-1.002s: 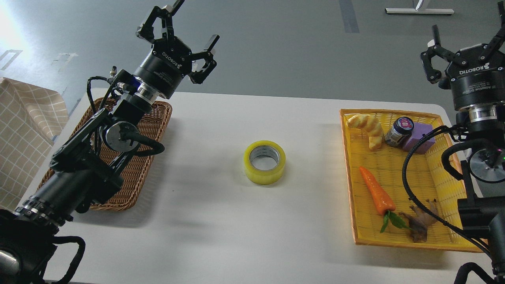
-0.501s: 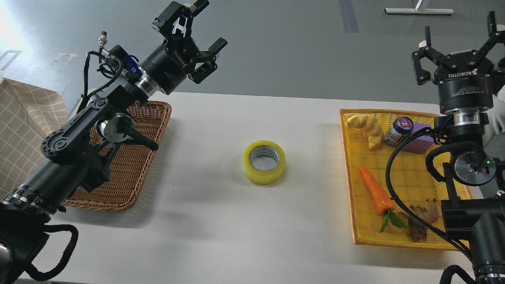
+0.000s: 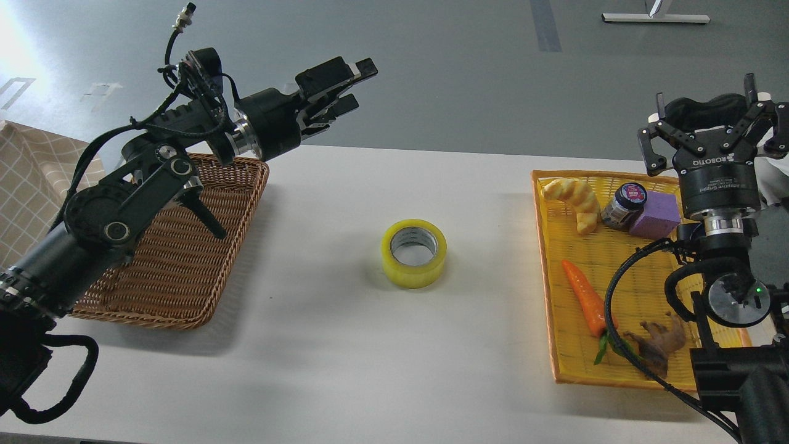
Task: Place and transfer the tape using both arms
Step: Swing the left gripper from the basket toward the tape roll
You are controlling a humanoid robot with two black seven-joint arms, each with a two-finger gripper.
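The tape point(image 3: 413, 253), a thick yellow roll with a grey-white core, lies flat on the white table point(image 3: 339, 351) near its middle, alone. My left gripper point(image 3: 356, 85) is high above the table's far edge, up and left of the tape, turned side-on and pointing right; its fingers stand apart and hold nothing. My right gripper point(image 3: 704, 106) points upward over the far right corner of the yellow tray point(image 3: 542, 265), fingers spread wide and empty, well right of the tape.
A brown wicker basket point(image 3: 185, 265) lies at the left under my left arm. The yellow tray holds a croissant-shaped bread point(image 3: 576, 200), a small jar point(image 3: 622, 205), a purple block point(image 3: 656, 216), a carrot point(image 3: 585, 296) and a brown figure point(image 3: 659, 342). A checked cloth point(image 3: 31, 179) hangs far left.
My left gripper has swung right and tipped from upward to sideways. My right gripper has come down and left, over the tray's far corner. The tape has not moved.
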